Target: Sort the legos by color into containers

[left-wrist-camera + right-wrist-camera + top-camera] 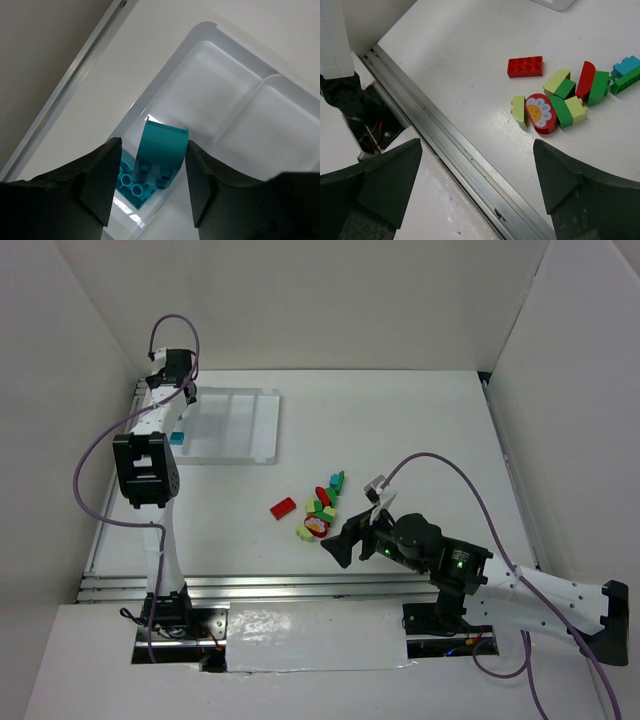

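The white tray (235, 425) with long containers lies at the back left. My left gripper (176, 420) hangs over its leftmost container (200, 95). A curved teal lego (162, 150) stands loose between the fingers, with a gap on its left side, in the air above a flat teal lego (131, 187) in that container. The jaws are more than half open. The remaining legos lie in a cluster (322, 508) mid-table: a red brick (525, 66), a red flower piece (540, 113), and green, yellow-green and teal pieces. My right gripper (477, 145) hovers wide open and empty just near of them.
A metal rail (470, 170) runs along the table's near edge under my right gripper. Another rail (75, 85) lines the left edge beside the tray. White walls enclose the table on three sides.
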Controlling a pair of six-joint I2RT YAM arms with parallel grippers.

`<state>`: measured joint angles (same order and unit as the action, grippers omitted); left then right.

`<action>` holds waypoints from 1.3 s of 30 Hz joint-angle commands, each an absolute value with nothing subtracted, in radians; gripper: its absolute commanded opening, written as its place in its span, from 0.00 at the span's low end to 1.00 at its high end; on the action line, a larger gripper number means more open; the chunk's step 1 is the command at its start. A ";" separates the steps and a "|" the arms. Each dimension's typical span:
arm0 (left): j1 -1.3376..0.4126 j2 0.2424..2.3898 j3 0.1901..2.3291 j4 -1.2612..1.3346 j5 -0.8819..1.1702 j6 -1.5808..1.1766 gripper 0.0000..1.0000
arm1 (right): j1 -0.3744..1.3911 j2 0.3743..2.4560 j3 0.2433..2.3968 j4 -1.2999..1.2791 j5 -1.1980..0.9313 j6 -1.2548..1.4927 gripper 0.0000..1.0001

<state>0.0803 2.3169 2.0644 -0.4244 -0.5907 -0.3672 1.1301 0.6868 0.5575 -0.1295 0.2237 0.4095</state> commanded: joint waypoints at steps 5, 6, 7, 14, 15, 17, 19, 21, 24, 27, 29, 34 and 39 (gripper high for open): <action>0.092 2.318 2.089 -0.405 -0.595 -0.389 0.86 | 1.140 0.698 0.615 -0.156 0.215 0.399 1.00; 0.092 2.315 2.097 -0.416 -0.592 -0.396 0.88 | 1.138 0.696 0.614 -0.156 0.222 0.399 1.00; 0.092 2.307 2.098 -0.420 -0.586 -0.396 0.90 | 1.138 0.696 0.612 -0.156 0.235 0.411 1.00; 0.065 2.074 2.170 -0.532 -0.439 -0.469 0.96 | 1.021 0.951 0.733 -0.344 0.486 0.706 1.00; 0.061 2.050 2.192 -0.592 -0.396 -0.482 0.96 | 0.984 1.054 0.762 -0.368 0.480 0.731 1.00; 0.055 1.946 2.182 -0.643 -0.251 -0.550 0.97 | 0.922 1.156 0.846 -0.391 0.425 0.774 1.00; 0.052 1.779 2.084 -0.623 -0.142 -0.581 0.99 | 0.845 1.302 0.929 -0.409 0.414 0.794 1.00; 0.022 1.568 1.852 -0.544 -0.060 -0.612 0.99 | 0.803 1.444 1.030 -0.436 0.431 0.805 1.00; -0.057 1.324 1.573 -0.486 -0.035 -0.617 0.99 | 0.747 1.624 1.170 -0.485 0.417 0.810 0.98; -0.124 1.131 1.357 -0.471 -0.009 -0.592 0.99 | 0.697 1.748 1.250 -0.482 0.394 0.790 0.96; -0.140 1.033 1.232 -0.482 0.017 -0.565 0.99 | 0.670 1.823 1.291 -0.469 0.356 0.770 0.94; -0.144 0.905 1.062 -0.540 0.060 -0.462 0.99 | 0.609 1.928 1.327 -0.466 0.339 0.759 0.84; -0.144 0.859 0.948 -0.526 0.084 -0.430 0.99 | 0.598 1.928 1.293 -0.420 0.307 0.752 0.63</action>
